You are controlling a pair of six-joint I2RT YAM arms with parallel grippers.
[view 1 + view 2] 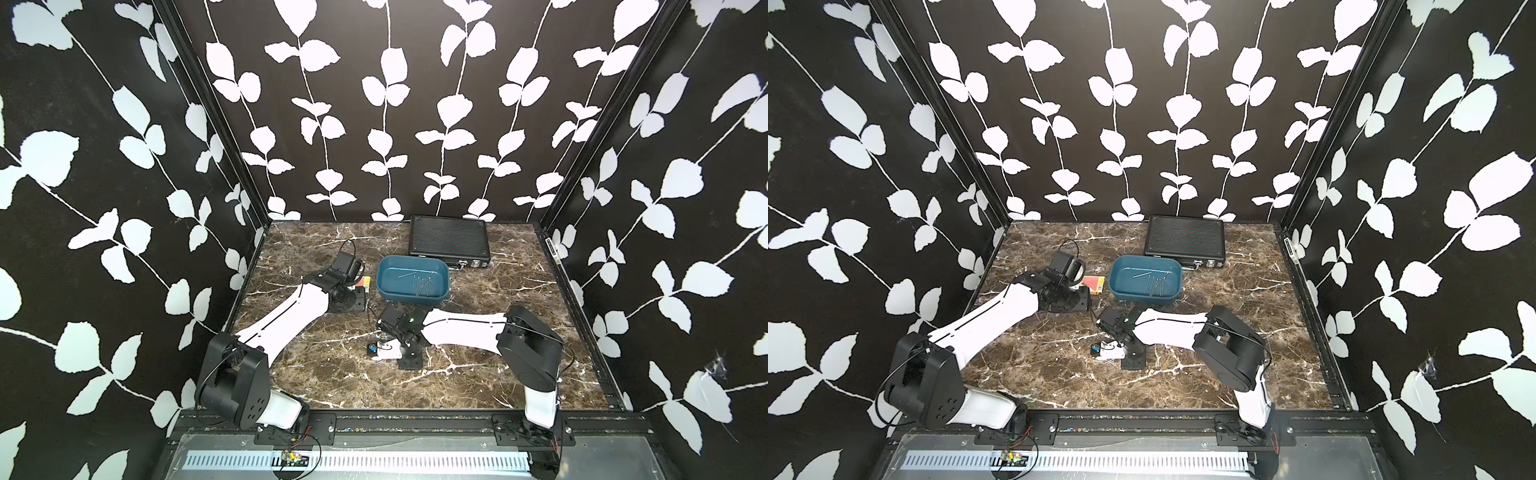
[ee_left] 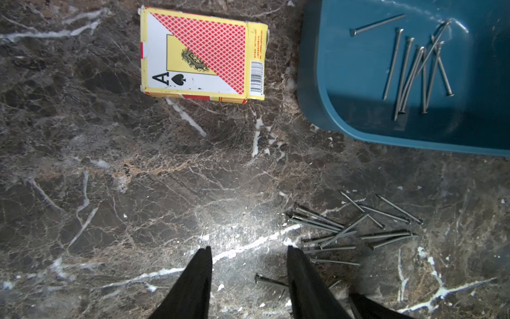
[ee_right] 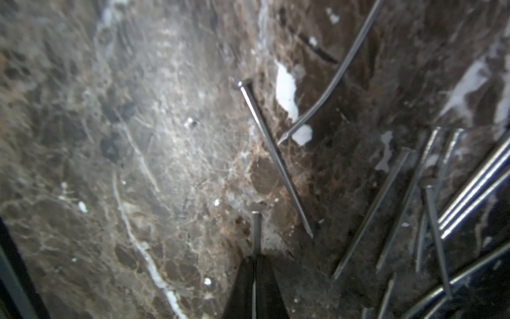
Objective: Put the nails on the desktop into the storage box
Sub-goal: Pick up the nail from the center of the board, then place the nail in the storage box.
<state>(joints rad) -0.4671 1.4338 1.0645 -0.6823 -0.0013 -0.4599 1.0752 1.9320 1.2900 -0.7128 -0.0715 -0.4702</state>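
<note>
Clamping on one nail (image 3: pixel 256 229), the right fingers (image 3: pixel 242 287) are securing it for the storage box (image 2: pixel 331 82) nearby; the left fingers (image 2: pixel 193 281) are hovering apart beside the loose nails (image 2: pixel 331 232) on the worktop (image 2: pixel 110 165).

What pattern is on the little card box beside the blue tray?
The card box: red-white diamond lattice, yellow border, ace of spades; clearest in the left wrist view.

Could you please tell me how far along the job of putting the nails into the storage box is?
Partly done: several nails already lie in the storage box. In hand: the right gripper is shut on one nail at the desktop. The left gripper is open beside the loose pile on the marble. That pile, more than a dozen nails, is what is left to move.
</note>
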